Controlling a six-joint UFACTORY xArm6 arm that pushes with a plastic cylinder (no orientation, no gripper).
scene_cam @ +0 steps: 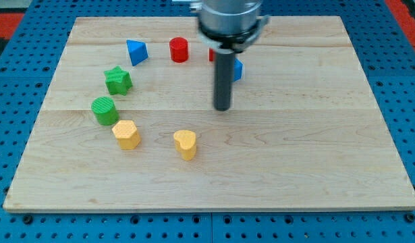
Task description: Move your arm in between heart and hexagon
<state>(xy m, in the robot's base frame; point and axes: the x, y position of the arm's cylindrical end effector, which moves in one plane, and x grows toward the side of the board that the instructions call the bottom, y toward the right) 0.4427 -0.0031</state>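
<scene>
The yellow heart [185, 143] lies below the board's middle. The yellow hexagon [127, 133] lies to its left, with a gap between them. My tip [223, 108] rests on the board, up and to the right of the heart, well apart from both yellow blocks. The rod stands upright under the arm's dark housing [229, 20] at the view's top.
A green cylinder [104, 110] and a green star [118, 80] lie at the left. A blue triangle [136, 51] and a red cylinder [179, 49] lie near the top. A blue block [237, 69] and a red block [212, 54] are partly hidden behind the rod. The wooden board [315, 148] sits on a blue pegboard.
</scene>
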